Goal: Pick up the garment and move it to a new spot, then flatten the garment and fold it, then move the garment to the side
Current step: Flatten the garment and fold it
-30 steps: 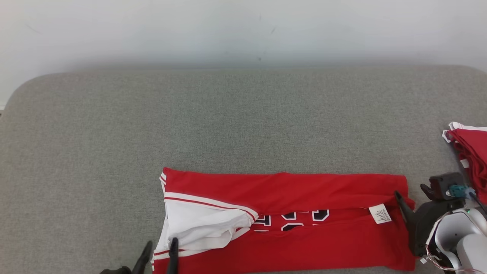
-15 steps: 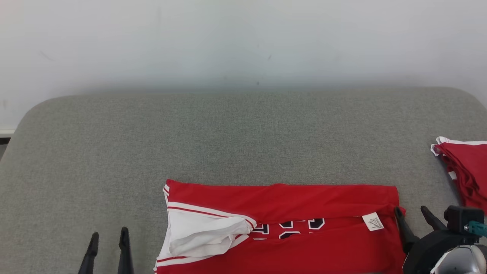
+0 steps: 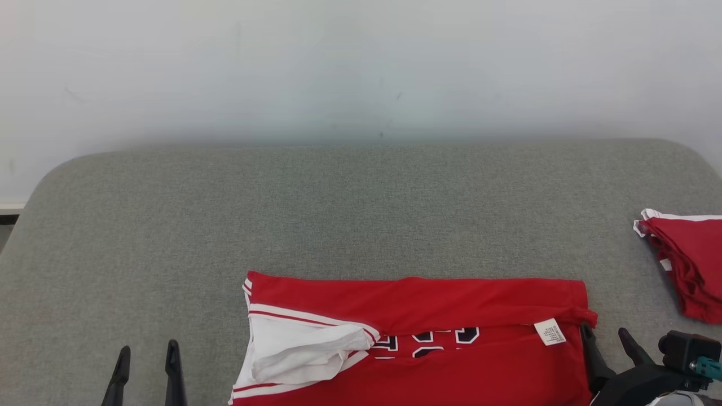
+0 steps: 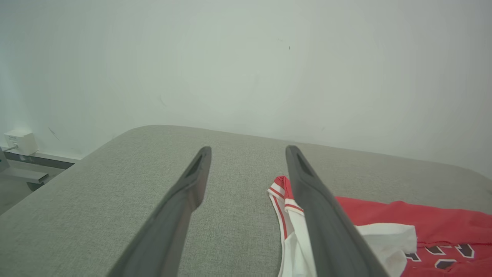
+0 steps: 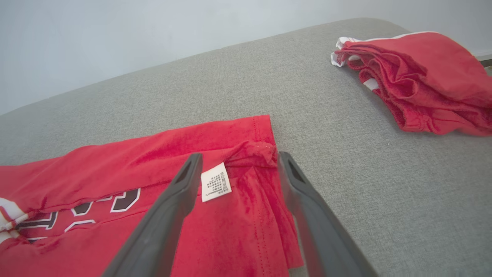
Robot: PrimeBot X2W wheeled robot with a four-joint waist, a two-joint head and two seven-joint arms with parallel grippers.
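Observation:
The garment [image 3: 417, 304] is a red jersey with white trim and dark numerals, folded into a long band on the grey cushion near the front edge. Its white-trimmed end [image 4: 286, 200] lies at the left and a white care label [image 5: 215, 181] sits near its right end. My left gripper [image 3: 145, 352] stands open at the lower left, well clear of the cloth, fingers [image 4: 184, 200] spread apart. My right gripper [image 3: 608, 336] is open at the jersey's right end, hovering over its edge [image 5: 253, 154] with nothing clasped.
A second red garment [image 3: 685, 259] lies bunched at the cushion's right edge, also in the right wrist view [image 5: 415, 80]. The grey cushion [image 3: 338, 214] stretches bare behind the jersey up to a pale wall [image 3: 361, 67]. A wall socket [image 4: 19, 140] sits at far left.
The head camera has tilted up, so the scene sits lower. My left gripper has left the jersey's white end and moved out to the left. My right gripper drew back slightly.

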